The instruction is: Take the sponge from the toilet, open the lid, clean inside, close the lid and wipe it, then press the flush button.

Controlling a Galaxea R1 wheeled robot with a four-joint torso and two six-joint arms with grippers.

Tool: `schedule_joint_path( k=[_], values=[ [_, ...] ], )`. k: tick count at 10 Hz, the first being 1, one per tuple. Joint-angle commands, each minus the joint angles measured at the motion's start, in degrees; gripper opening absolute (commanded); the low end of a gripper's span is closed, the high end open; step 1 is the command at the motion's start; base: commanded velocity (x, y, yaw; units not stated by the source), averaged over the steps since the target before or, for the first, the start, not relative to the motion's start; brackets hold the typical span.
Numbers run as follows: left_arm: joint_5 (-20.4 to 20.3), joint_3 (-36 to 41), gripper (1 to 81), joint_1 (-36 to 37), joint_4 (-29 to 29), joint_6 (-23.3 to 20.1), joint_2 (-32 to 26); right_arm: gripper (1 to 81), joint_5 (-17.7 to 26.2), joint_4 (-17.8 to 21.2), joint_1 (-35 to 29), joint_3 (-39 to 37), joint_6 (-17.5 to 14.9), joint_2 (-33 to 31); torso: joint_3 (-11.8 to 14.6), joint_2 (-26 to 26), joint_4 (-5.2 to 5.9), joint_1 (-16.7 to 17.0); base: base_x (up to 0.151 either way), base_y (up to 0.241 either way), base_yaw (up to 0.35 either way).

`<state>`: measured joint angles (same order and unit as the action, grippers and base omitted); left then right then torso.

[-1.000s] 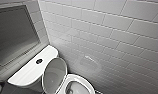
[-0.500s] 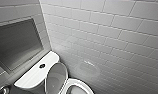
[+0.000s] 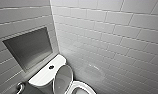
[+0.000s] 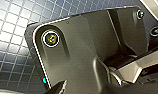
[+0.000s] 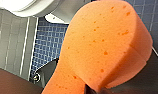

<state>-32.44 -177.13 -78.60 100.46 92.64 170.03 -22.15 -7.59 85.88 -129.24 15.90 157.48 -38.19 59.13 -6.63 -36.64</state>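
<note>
Porous orange sponge [image 5: 102, 50], rounded, clamped in right end effector [image 5: 93, 88] above blue mosaic floor [image 5: 48, 42], glossy white toilet [image 3: 45, 76] partly cut off, oval lid [image 3: 63, 77] raised, flush button [image 3: 51, 67] small, dark

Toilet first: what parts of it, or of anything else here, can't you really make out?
- Toilet bowl, head view: cut off by the bottom edge, so its inside is only partly seen.
- Flush button, head view: small and blurred.
- Sponge, right wrist view: too close, its ends cut off by the edges.
- Floor, left wrist view: largely hidden by the robot's dark plate.
</note>
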Motion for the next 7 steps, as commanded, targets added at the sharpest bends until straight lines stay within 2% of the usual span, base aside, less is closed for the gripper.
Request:
schedule_joint_path(
  k=[1, 2, 3, 4, 6, 7],
  values=[
    [5.16, -0.94, 81.1, 0.78, 0.7, -0.61, 0.83, 1.0, 2.29, -1.37, -0.92, 0.06, -0.16, -0.65, 3.2, -5.33, 4.75, 3.45, 0.0, 0.0, 0.0],
    [6.95, -0.76, 81.1, 0.69, 0.7, -0.7, 1.63, 1.0, 2.37, -1.28, -0.84, -0.12, -0.16, -0.38, 4.23, -7.45, 4.51, 4.83, 0.0, 0.0, 0.0],
    [6.95, -0.68, 81.1, 0.68, 0.7, -1.41, 1.98, 1.0, 2.29, -1.28, -0.84, -0.64, -0.08, -0.03, 1.66, -20.51, 2.8, 13.27, 0.0, 0.0, 0.0],
    [7.04, -0.68, 81.1, 0.51, 0.7, -2.1, 2.42, 1.0, 2.29, -1.19, -0.75, -1.17, -0.08, 0.23, 2.14, -10.95, 4.3, 7.17, 0.0, 0.0, 0.0],
    [8.35, -0.59, 81.1, 0.16, 0.7, -2.11, 3.11, 1.0, 2.29, -1.28, -0.4, -3.01, -0.08, 1.46, 2.49, -14.67, 4.83, 9.55, 0.0, 0.0, 0.0],
    [9.76, -0.41, 81.1, -0.11, 0.7, -2.11, 3.39, 1.0, 2.37, -1.37, -0.4, -3.72, -0.08, 2.08, 5.56, -16.72, 4.83, 10.88, 0.0, 0.0, 0.0]
  ],
)
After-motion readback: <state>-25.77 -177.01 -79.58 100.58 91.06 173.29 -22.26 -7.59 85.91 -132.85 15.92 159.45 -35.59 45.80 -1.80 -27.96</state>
